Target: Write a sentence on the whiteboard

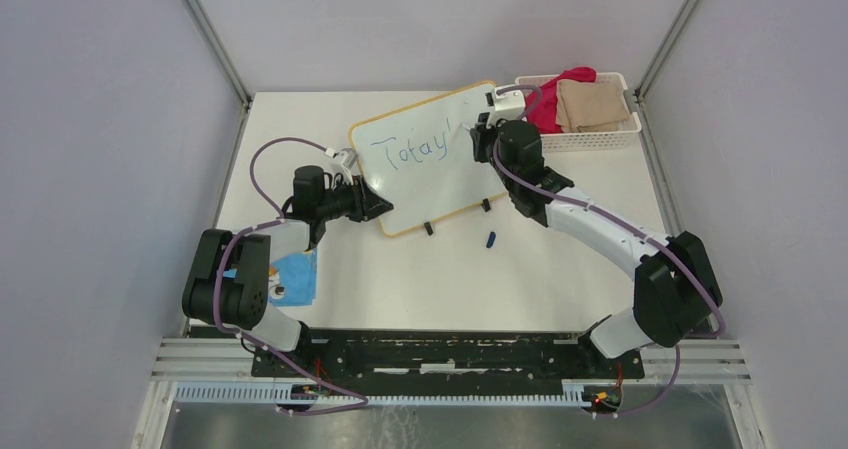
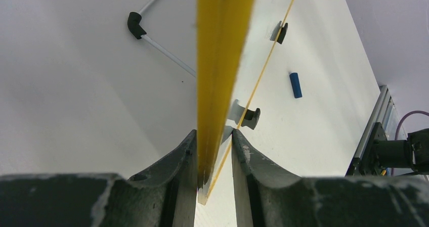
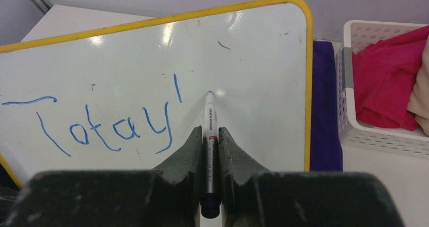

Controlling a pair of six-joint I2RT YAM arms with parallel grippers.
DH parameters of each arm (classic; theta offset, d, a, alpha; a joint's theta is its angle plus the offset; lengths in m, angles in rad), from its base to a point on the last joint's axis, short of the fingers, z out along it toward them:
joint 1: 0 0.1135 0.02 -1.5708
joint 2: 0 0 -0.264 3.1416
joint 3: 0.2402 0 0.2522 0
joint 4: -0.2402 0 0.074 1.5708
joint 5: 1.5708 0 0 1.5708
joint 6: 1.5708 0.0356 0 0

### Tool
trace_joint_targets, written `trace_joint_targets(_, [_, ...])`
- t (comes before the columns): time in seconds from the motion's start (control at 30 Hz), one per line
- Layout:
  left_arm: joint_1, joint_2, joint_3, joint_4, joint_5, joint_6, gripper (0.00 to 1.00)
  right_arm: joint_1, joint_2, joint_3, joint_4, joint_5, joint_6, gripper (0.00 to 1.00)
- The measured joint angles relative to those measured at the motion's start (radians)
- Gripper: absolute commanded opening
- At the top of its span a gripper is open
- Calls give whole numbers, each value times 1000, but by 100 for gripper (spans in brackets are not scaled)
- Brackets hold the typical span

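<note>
The whiteboard (image 1: 430,159) lay angled on the bench (image 1: 560,269), its sentence (image 3: 124,131) reaching "Today'". Just right of that apostrophe sat the tip of the marker (image 3: 210,116), nipped by the right pincer (image 3: 210,132). The left pincer (image 2: 214,134) clamped the board's frame.

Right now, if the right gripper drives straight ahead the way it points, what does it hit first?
The whiteboard: the marker clamped in the right gripper leads, its tip at or nearly on the white surface just right of the blue apostrophe. Contact depth is hard to judge.
</note>
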Motion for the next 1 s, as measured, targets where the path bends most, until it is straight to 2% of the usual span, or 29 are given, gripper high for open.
trace_joint_targets(0.7, [-3,0,6,-6,-4,15,35,-1,15,15,-5,-76,4,0])
trace_joint_targets(1.0, [-6,0,6,-10,-6,17,35,0,3,-48,1,-63,16,0])
